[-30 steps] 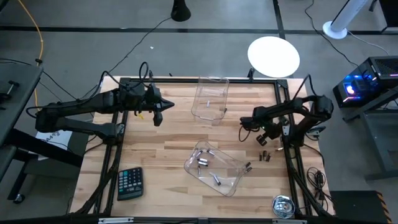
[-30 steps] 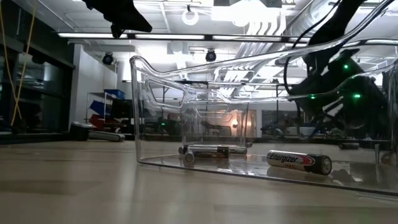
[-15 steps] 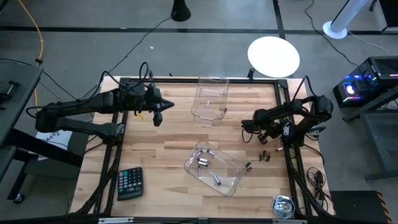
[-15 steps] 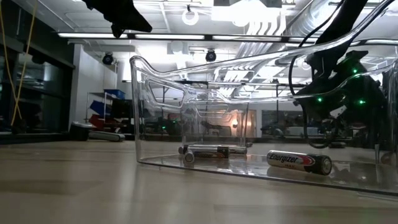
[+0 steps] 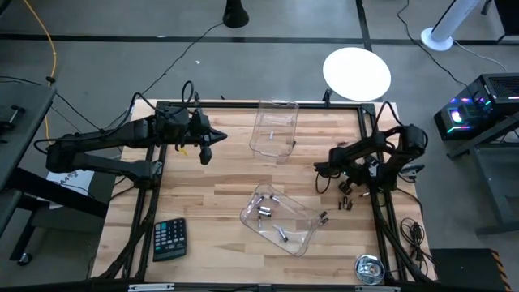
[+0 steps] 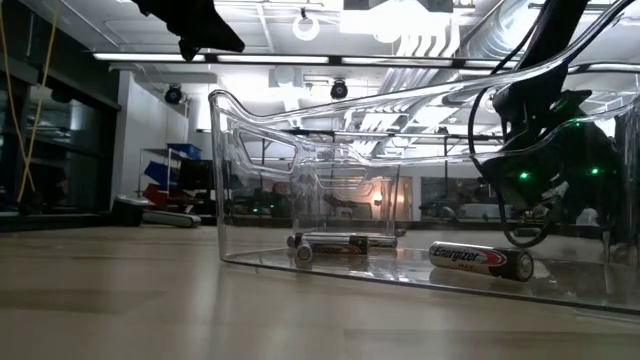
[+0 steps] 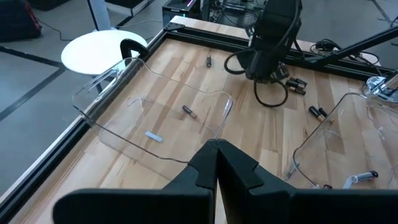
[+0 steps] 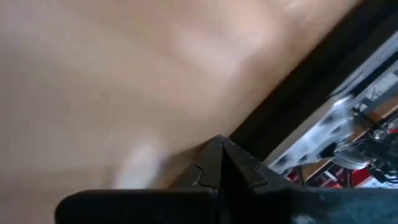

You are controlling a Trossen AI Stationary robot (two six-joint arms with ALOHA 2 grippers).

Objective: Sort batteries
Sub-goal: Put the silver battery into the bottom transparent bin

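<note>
From above, the sorting stands partly done: several batteries (image 5: 265, 211) lie in the near clear tray (image 5: 302, 241) at the table's middle, one tiny one appears to sit in the far tray (image 5: 280, 105), and a few loose batteries (image 5: 345, 203) remain on the wood by the right edge, with another just beside the near tray. The right gripper (image 5: 322, 167) sits low near those strays; the left gripper (image 5: 206, 148) hangs idle over the table's left side. At table height, a labelled battery (image 6: 482, 260) and a darker battery (image 6: 335, 241) rest on the near tray's floor. The left wrist camera shows the left claw's fingers pressed together, empty, and looks across to a copper-ended battery (image 7: 188, 111) just beside the far tray and a pale one in it, with strays (image 7: 318, 112) on the boards. The right wrist camera shows that claw's fingers closed tip to tip against blurred wood, nothing visibly between them. By this evidence, the loose strays are what remains.
</note>
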